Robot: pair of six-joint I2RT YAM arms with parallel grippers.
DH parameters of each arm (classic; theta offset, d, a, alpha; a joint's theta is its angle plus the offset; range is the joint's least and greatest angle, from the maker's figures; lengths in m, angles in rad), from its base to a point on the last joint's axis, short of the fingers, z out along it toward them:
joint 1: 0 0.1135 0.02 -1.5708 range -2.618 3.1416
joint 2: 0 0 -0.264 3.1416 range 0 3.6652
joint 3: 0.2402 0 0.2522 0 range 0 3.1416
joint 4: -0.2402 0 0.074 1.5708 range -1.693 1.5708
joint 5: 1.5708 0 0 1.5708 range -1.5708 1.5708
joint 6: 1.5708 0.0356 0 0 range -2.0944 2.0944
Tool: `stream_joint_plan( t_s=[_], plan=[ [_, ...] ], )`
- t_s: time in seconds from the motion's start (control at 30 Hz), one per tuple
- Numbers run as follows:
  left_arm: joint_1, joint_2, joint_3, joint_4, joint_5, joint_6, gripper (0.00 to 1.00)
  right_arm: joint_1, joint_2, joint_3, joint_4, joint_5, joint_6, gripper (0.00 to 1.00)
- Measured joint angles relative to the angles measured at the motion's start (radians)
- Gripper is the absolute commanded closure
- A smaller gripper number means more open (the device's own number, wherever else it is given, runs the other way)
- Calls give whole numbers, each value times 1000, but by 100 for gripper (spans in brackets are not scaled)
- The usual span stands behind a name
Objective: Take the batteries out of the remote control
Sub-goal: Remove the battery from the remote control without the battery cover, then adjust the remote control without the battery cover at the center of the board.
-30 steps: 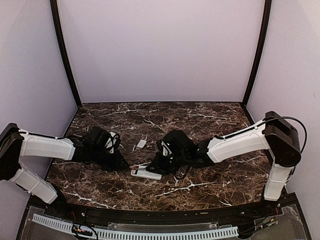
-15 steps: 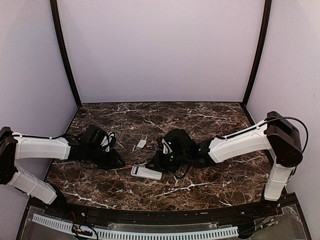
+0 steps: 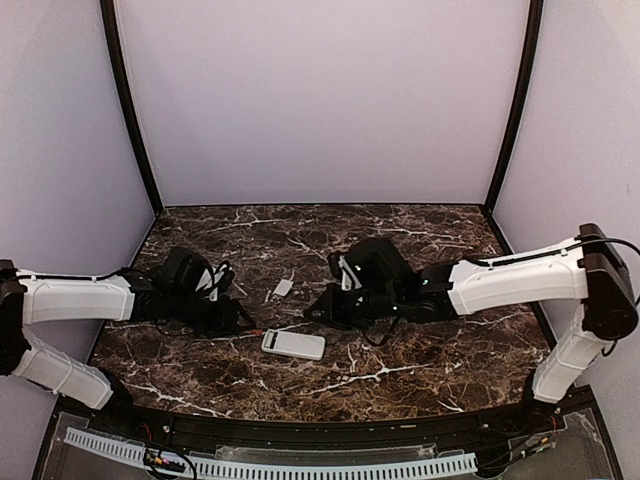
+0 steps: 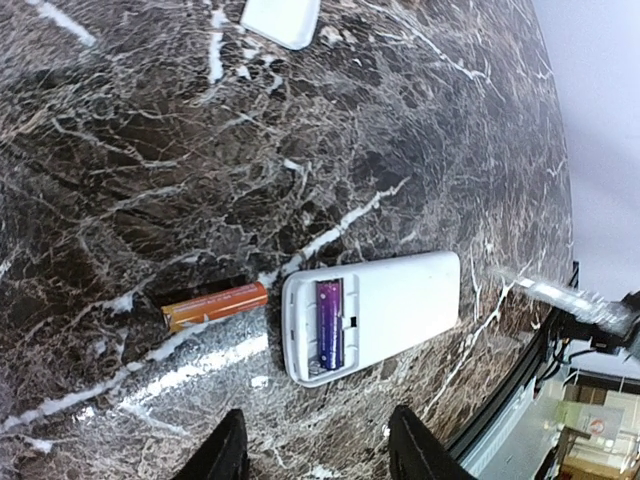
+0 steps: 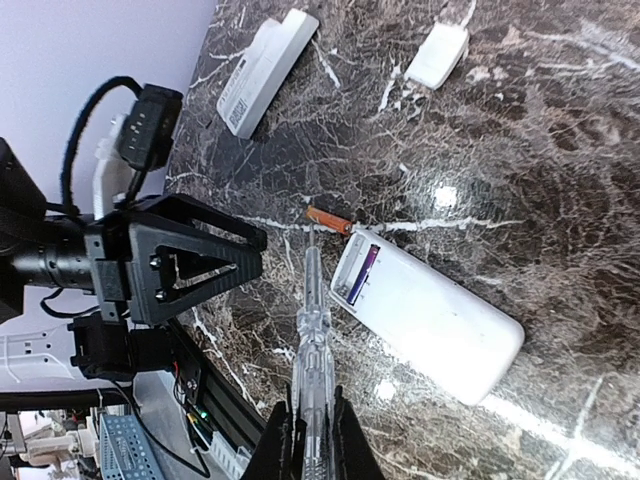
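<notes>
The marble table (image 3: 430, 370) is being shown with open room from the white remote (image 3: 293, 344) to the front edge. The right gripper (image 5: 310, 432), clamped on a clear stick (image 5: 312, 300), is being drawn off the remote; the left gripper (image 4: 318, 450) is being spread wider, empty. A purple battery (image 4: 330, 325) is sitting in the remote's bay, an orange battery (image 4: 214, 305) lying just beside the remote

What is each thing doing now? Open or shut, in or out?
Remote: back open, one slot empty.
Purple battery: in the remote.
Orange battery: out, on the table.
Cover: off, on the table.
Left gripper: open, empty.
Right gripper: shut on stick.
</notes>
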Motion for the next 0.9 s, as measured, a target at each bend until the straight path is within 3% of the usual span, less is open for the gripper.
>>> stream_joint_plan(
  t_s=[0.23, 0.6, 0.9],
  plan=[
    [-8, 74, 72, 41, 63, 72, 40, -25, -178, -87, -110, 114, -2, 100],
    [-158, 410, 401, 58, 18, 255, 34, -49, -271, -212, -165, 185, 23, 100],
    [-156, 523, 412, 29, -33, 265, 34, -66, -347, -274, -158, 200, 24, 100]
  ],
)
